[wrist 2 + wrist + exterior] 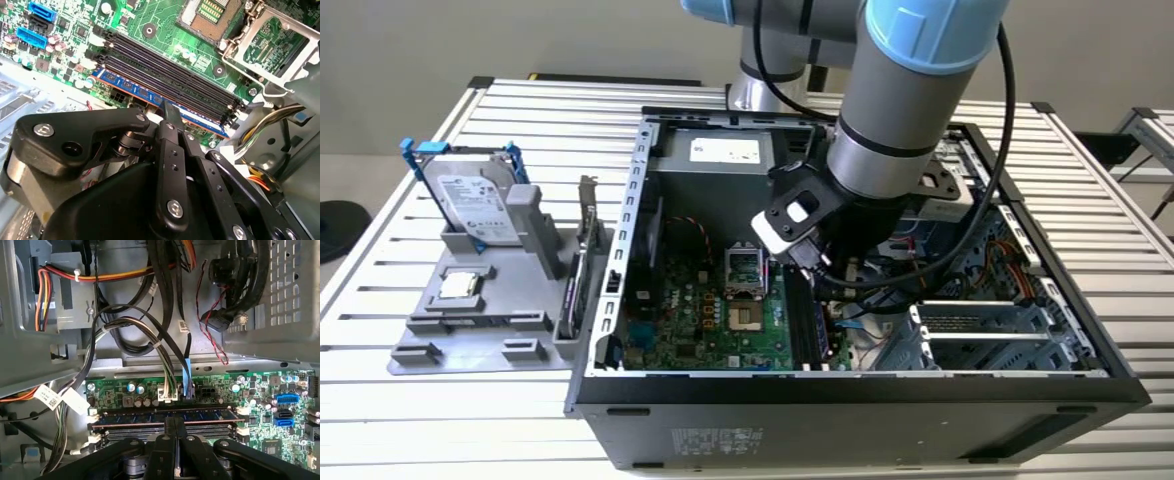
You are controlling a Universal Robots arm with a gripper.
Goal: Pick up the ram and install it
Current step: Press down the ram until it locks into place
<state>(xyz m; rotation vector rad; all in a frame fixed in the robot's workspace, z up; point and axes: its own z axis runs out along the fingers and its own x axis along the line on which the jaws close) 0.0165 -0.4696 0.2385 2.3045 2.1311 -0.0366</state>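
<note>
The black gripper (173, 427) had its fingers pressed together on the top edge of the long blue-green ram stick (165, 415), which lay in its slot. The ram looked light, stiff and fragile, best held by its long edges.

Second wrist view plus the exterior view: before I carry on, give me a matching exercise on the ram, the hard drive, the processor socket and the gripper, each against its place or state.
Things:
1. ram
2. hard drive
3. processor socket
4. gripper

Places or states:
A. metal frame swung open, nothing in it
B. shut, tips right at the blue stick
C. on the grey stand outside the case, at the exterior view's left
D. lying along a memory slot on the motherboard

Pairs: 1-D, 2-C, 3-A, 4-B
</note>
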